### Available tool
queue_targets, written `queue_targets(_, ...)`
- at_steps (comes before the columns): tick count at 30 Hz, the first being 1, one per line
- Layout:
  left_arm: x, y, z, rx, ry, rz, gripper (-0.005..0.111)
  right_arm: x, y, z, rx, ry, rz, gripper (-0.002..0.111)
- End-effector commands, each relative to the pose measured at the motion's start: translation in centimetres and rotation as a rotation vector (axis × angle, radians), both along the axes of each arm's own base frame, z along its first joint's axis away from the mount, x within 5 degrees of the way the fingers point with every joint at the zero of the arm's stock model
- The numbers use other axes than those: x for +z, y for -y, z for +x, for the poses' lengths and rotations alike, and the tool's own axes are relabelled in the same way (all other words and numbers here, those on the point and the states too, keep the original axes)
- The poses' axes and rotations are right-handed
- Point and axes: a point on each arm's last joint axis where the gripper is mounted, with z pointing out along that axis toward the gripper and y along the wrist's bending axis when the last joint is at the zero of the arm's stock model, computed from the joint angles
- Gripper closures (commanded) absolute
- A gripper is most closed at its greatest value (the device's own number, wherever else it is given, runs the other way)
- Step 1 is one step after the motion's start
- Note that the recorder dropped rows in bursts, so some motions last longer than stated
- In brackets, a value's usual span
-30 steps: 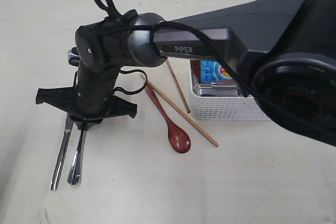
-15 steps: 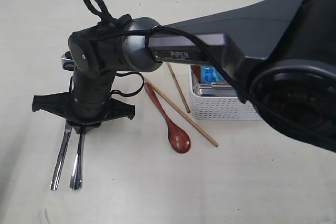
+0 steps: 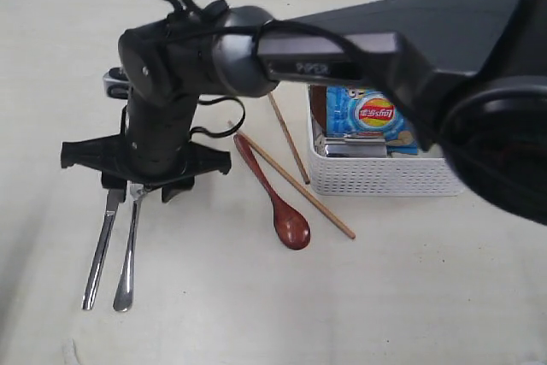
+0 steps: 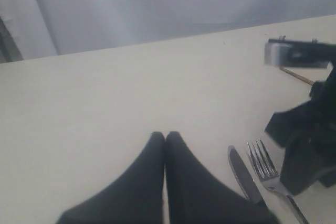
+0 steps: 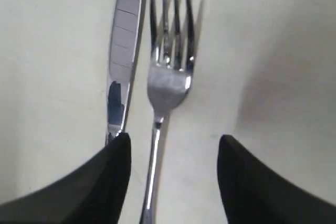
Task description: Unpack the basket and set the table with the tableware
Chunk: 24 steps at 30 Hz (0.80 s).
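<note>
A steel knife (image 3: 100, 250) and steel fork (image 3: 129, 254) lie side by side on the table (image 3: 256, 314), left of the dark red-brown wooden spoon (image 3: 279, 203) and two chopsticks (image 3: 299, 184). My right gripper (image 3: 137, 190) hangs open just over the fork's neck. In its wrist view the fork (image 5: 169, 82) has its handle running between the spread fingers, nearer one of them, and the knife (image 5: 125, 45) lies alongside. My left gripper (image 4: 165, 136) is shut and empty above bare table, near the knife (image 4: 241, 174) and fork (image 4: 264, 162). The white basket (image 3: 385, 173) stands on the right.
A blue snack bag (image 3: 369, 117) fills much of the basket, with a steel piece (image 3: 355, 144) and a brown edge (image 3: 318, 117) showing beside it. My right arm (image 3: 342, 53) stretches over the chopsticks and the basket's near corner. The table's far edge (image 4: 157, 40) meets a grey curtain.
My right gripper has lifted slightly off the fork and shifted a little right. The arm has risen, uncovering more of the snack bag. Fork and knife stay flat.
</note>
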Motion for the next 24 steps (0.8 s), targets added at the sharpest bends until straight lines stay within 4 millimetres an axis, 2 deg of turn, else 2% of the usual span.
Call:
queue_targets(1, 0.1, 0.0, 0.0, 0.002, 0.008, 0.006, 0.107, 5.9, 3.3, 1.5, 0.036, 0.111, -0.052, 0.059)
queue_targets(7, 0.1, 0.0, 0.0, 0.002, 0.008, 0.006, 0.107, 14.1, 7.9, 1.7, 0.043, 0.325, -0.1, 0.062)
queue_targets(9, 0.1, 0.0, 0.0, 0.002, 0.008, 0.006, 0.107, 17.2, 9.4, 1.2, 0.036, 0.424, -0.104, 0.073)
queue_targets(13, 0.1, 0.0, 0.0, 0.002, 0.008, 0.006, 0.107, 22.9, 12.4, -0.9, 0.045, 0.555, -0.021, 0.108)
queue_targets(17, 0.1, 0.0, 0.0, 0.002, 0.008, 0.006, 0.107, 27.5, 16.5, -3.5, 0.042, 0.702, 0.033, 0.109)
queue_targets(21, 0.1, 0.0, 0.0, 0.002, 0.008, 0.006, 0.107, 30.3, 21.3, -6.8, 0.028, 0.827, 0.071, 0.109)
queue_targets(24, 0.1, 0.0, 0.0, 0.002, 0.008, 0.006, 0.107, 31.6, 24.9, -9.8, 0.063, 0.934, 0.134, 0.109)
